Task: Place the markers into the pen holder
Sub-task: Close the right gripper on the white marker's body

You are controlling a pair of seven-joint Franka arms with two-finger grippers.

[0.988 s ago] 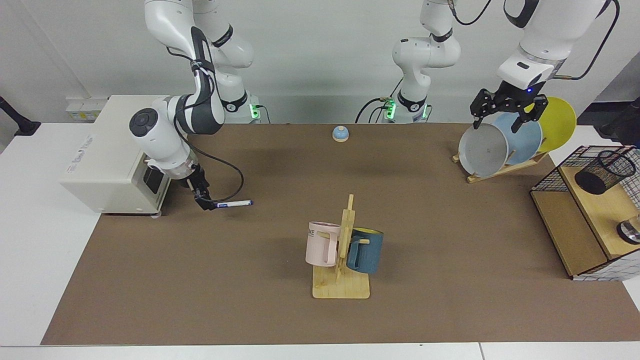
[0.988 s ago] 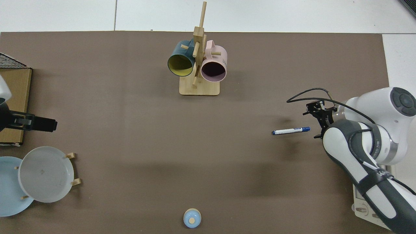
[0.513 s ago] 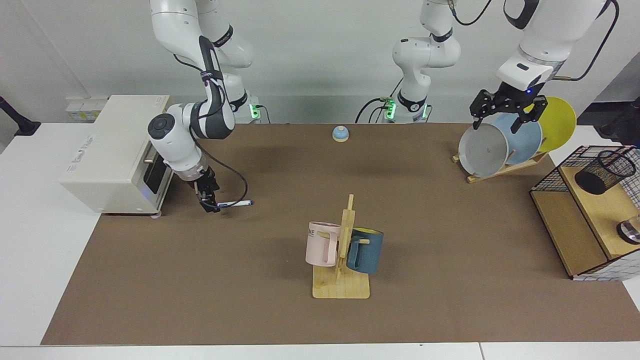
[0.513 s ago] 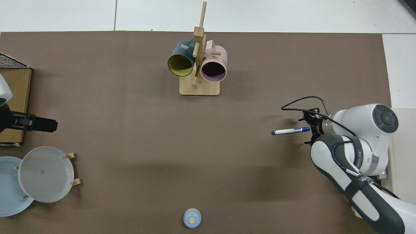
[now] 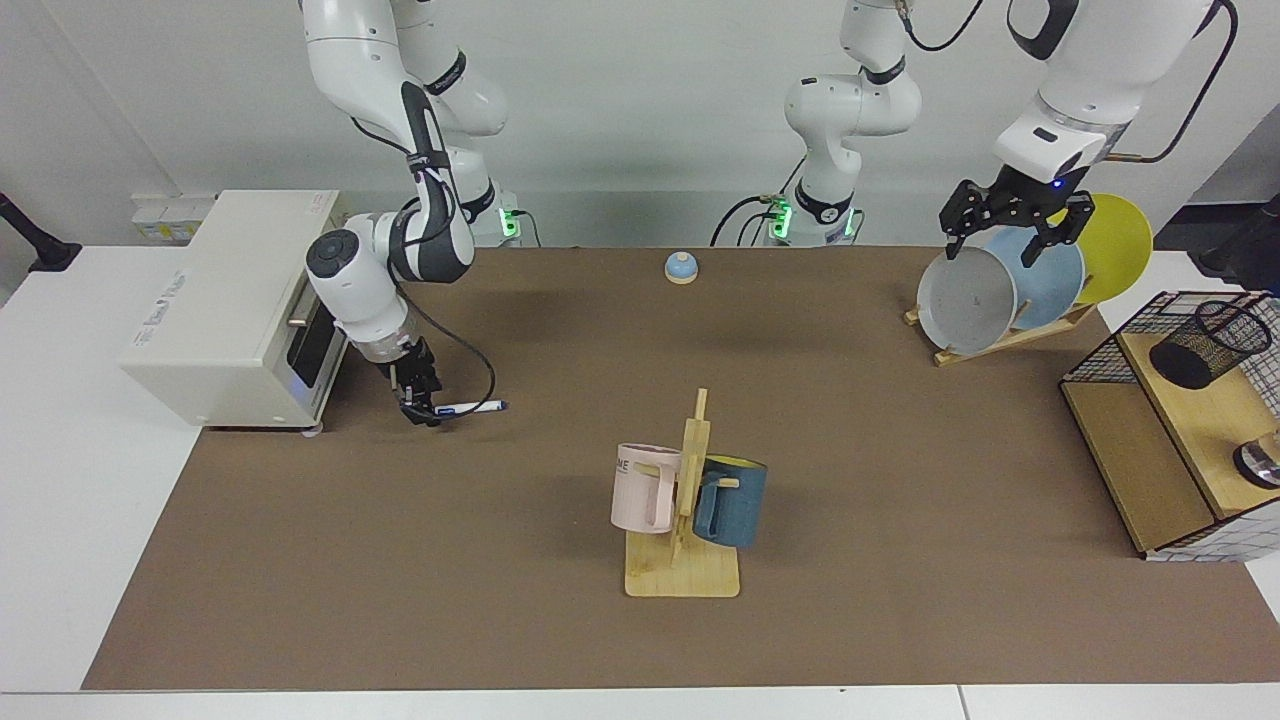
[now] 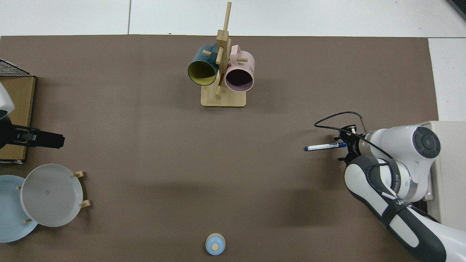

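Observation:
The marker [image 5: 470,407] [image 6: 324,146], white with a dark blue cap, lies flat on the brown mat near the white box. My right gripper [image 5: 426,410] [image 6: 344,145] is low at the marker's capped end, open, with a finger on either side of it. The pen holder [image 5: 1210,345], a black mesh cup, stands tilted on the wooden shelf at the far side of the table from the marker. It is out of the top view. My left gripper [image 5: 1006,232] [image 6: 51,140] waits open above the plates, holding nothing.
A white box [image 5: 225,300] stands right behind the right arm. A wooden stand with a pink mug [image 5: 645,487] and a blue mug [image 5: 730,500] is mid-table. Plates in a rack [image 5: 965,300], a wire-and-wood shelf [image 5: 1140,460] and a small blue bell [image 5: 680,267] are also here.
The right arm's wrist has swung in from the white box and turned toward the marker's capped end. The marker has not moved. The left arm has stayed still.

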